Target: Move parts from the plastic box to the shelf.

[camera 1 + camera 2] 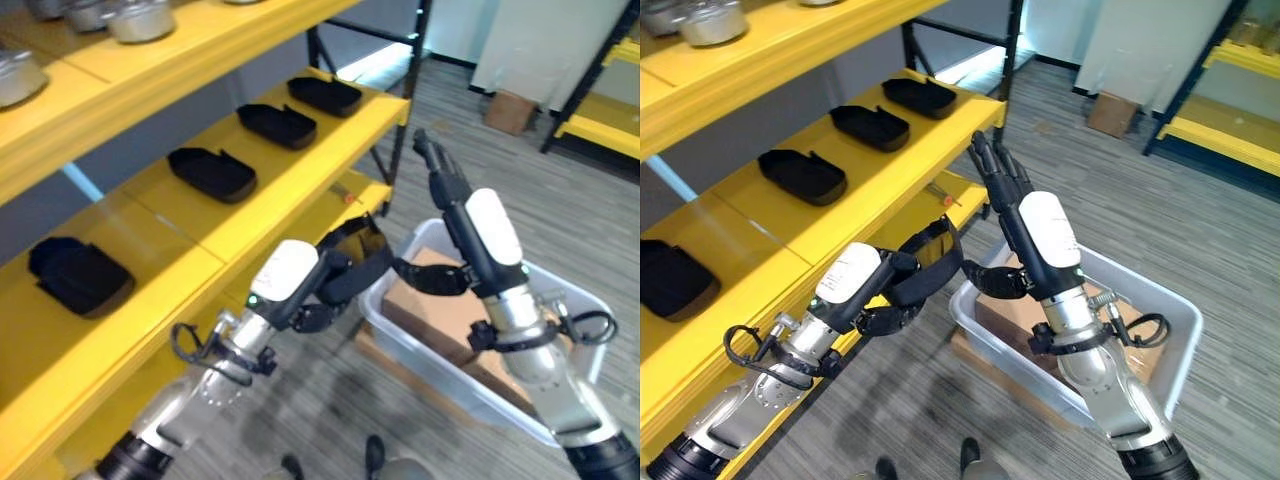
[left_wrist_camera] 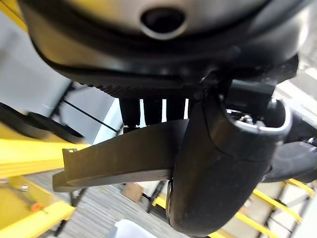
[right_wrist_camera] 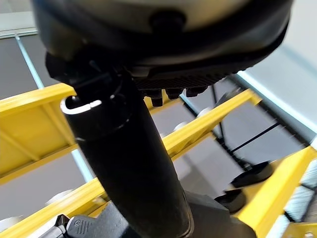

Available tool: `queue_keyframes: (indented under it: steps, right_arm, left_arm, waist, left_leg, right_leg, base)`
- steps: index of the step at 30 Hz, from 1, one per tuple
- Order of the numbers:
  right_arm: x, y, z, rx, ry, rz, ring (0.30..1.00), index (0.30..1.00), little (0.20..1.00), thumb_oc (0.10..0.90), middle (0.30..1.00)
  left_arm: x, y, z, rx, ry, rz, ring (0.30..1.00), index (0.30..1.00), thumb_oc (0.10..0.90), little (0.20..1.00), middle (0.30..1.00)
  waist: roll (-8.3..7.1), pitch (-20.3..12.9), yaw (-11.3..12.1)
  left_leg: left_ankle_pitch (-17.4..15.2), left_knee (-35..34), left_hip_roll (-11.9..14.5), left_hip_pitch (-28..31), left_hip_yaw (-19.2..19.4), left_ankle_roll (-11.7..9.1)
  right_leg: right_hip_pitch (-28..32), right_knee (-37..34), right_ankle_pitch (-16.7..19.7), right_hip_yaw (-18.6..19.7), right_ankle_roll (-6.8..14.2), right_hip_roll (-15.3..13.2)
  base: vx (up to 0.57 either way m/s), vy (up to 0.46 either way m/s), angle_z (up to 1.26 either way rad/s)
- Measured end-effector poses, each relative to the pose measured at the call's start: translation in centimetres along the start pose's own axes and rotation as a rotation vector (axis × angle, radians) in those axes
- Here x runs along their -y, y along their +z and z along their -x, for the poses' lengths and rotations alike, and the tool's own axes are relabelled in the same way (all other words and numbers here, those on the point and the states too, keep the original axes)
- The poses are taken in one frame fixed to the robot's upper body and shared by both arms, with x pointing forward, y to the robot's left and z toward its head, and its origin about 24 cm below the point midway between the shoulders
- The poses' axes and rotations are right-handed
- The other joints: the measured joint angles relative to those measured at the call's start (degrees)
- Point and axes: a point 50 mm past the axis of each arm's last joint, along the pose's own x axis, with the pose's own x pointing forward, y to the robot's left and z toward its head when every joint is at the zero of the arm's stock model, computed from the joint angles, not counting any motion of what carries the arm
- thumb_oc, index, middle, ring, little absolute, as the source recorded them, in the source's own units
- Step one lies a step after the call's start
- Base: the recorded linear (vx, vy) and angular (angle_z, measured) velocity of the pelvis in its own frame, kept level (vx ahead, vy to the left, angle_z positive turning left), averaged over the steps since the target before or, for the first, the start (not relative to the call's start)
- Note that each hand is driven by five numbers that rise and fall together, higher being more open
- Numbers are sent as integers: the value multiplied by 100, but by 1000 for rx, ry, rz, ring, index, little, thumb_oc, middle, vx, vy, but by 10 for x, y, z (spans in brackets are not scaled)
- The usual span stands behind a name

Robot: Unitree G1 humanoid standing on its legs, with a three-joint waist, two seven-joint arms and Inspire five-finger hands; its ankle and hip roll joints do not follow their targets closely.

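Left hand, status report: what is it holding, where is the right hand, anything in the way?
Left hand shut on black part, beside the yellow shelf edge. Right hand open, raised above plastic box. Four black parts already on shelf; nothing seen blocking.

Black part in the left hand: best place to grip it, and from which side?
Judging by its shape, grip the black part by its thin raised rim, as the left hand does now: fingers inside the hollow, thumb outside. It is a shallow curved shell, so come from the open side. The right hand is open above the box.
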Motion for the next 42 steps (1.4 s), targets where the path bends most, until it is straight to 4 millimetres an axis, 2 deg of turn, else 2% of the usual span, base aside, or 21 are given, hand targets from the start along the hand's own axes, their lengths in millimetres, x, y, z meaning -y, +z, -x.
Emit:
queue_keyframes:
  steps: [1,2,3,4,5,7,9,10,11,12,14,17,21,26,37,40,42]
  right_arm:
    - [4,-2,1,-7,-11,11,1000,1000,1000,900,1000]
    - [6,-4,1,-26,-22,9,1000,1000,1000,900,1000]
    - [7,-7,5,-43,-25,13,1000,1000,1000,900,1000]
    - [9,-11,11,-75,-27,20,1000,1000,1000,900,1000]
    - [8,-12,14,-88,-24,19,1000,1000,1000,900,1000]
    - [5,-14,19,-107,-13,13,1000,1000,1000,900,1000]
    - [3,-15,23,-125,-4,7,1000,1000,1000,900,1000]
    - [1,-15,23,-124,1,3,1000,1000,1000,900,1000]
    - [1,-14,23,-121,1,2,1000,1000,1000,900,1000]
    - [-1,-13,23,-127,-11,-17,1000,1000,1000,900,1000]
    - [-2,-13,23,-131,-19,-22,1000,1000,1000,900,1000]
    - [-6,-12,22,-132,-9,-33,1000,1000,1000,900,1000]
    - [-10,-12,22,-147,-15,-47,1000,1000,1000,900,1000]
    - [-12,-12,24,-151,2,-33,1000,1000,1000,900,1000]
    - [-16,-12,27,-161,40,-40,1000,1000,1000,900,1000]
    - [-16,-12,27,-160,49,-41,1000,1000,1000,900,1000]
    - [-17,-12,27,-161,59,-42,1000,1000,1000,900,1000]
  left_arm:
    - [1,1,-2,3,11,12,300,300,400,300,300]
    - [3,2,-2,0,17,26,300,300,400,300,300]
    - [5,3,-1,-5,19,39,300,300,400,300,300]
    - [6,3,0,-9,18,44,300,300,400,300,300]
    - [6,3,0,-13,18,44,300,300,400,300,300]
    - [8,1,3,-25,9,45,300,300,400,300,300]
    - [10,0,7,-39,-1,48,300,300,400,300,300]
    - [9,-2,10,-46,-7,36,300,300,400,300,300]
    - [7,-4,10,-49,-10,23,300,300,400,300,300]
    - [3,-10,16,-74,-16,-3,300,300,400,300,300]
    - [3,-13,19,-101,-9,-9,300,300,400,300,300]
    - [5,-17,28,-135,-18,-8,300,300,400,300,300]
    - [3,-19,31,-151,-12,-11,300,300,400,300,300]
    - [3,-20,34,-165,-9,-8,300,300,400,300,300]
    - [6,-26,60,-262,-19,6,300,300,400,300,300]
    - [1,-31,73,-307,-7,-10,300,300,400,300,300]
    - [-4,-37,87,-371,-1,-31,300,300,400,300,300]
  waist:
    - [129,22,-120]
    - [224,32,-169]
    - [298,-3,-145]
    - [396,-45,-125]
    - [382,-43,-79]
    - [372,-46,68]
    - [397,-55,164]
    - [407,-71,227]
    - [370,-92,228]
    - [104,-255,372]
    - [74,-276,478]
    - [-8,-328,501]
    - [-265,-440,525]
    - [-458,-550,479]
    - [-615,-560,487]
    - [-638,-562,503]
    - [-649,-558,598]
  left_leg:
    - [185,-529,-88,195,-55,-124]
    - [196,-889,-145,324,56,-116]
    - [180,-1229,-231,421,76,-88]
    - [110,-1656,-361,539,17,32]
    - [54,-1661,-445,485,-35,126]
    - [30,-1661,-599,455,-171,167]
    - [17,-1659,-746,427,-388,354]
    - [-68,-1658,-759,409,-498,489]
    - [-119,-1658,-789,379,-562,563]
    - [-138,-1658,-992,239,-651,594]
    - [-133,-1658,-1018,208,-669,598]
    - [-124,-1658,-1035,225,-756,612]
    - [-100,-1661,-1112,194,-816,649]
    - [-50,-1661,-1143,134,-806,659]
    - [-41,-1661,-1122,150,-568,663]
    - [-42,-1662,-1121,149,-542,664]
    - [-43,-1664,-1121,147,-535,664]
  right_leg:
    - [-5,81,-14,-170,23,-56]
    - [7,103,55,-296,116,-180]
    - [34,102,73,-328,143,-255]
    - [69,102,131,-572,231,-338]
    - [50,147,170,-651,286,-422]
    - [15,313,217,-716,327,-589]
    - [-105,693,213,-794,385,-813]
    - [-206,774,30,-725,617,-843]
    - [-217,659,23,-673,662,-831]
    - [-273,372,253,-622,817,-879]
    - [-218,220,356,-618,843,-869]
    - [-149,199,380,-644,842,-886]
    - [-81,28,426,-644,913,-918]
    - [-95,-81,487,-617,979,-908]
    - [-187,-197,620,-349,964,-845]
    - [-180,-203,630,-324,962,-843]
    - [-174,-219,651,-313,967,-844]
  base:
    - [-65,238,119]
    - [-58,246,100]
    - [-97,342,114]
    - [-98,329,102]
    - [-92,343,85]
    - [-54,219,43]
    - [-21,136,54]
    - [-70,202,48]
    - [-82,268,44]
    - [-82,239,25]
    - [-47,148,12]
    - [-34,132,15]
    - [-9,102,1]
    - [-1,37,0]
    - [-6,14,-12]
    - [-7,19,-4]
    - [-4,10,-2]
